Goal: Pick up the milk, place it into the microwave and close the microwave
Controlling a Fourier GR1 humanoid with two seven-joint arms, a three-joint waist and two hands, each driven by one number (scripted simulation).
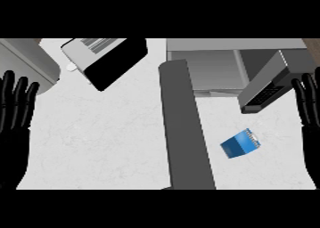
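Blue milk carton (241,144) lies apart from right fingers (311,95).

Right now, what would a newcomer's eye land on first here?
The blue milk carton lying on the white counter, right of centre, is the only colour. Above it stands the microwave, its door swung open towards the viewer. The left hand and right hand rest open at the edges.

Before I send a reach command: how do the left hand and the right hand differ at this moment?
The left hand shows at the view's left edge, far from the milk; the right hand shows at the right edge, on the milk's side of the counter. The left hand stands beside the grey block at the counter's left edge; the right hand stands beside the open microwave and its door. Both are open, fingers up, resting, holding nothing.
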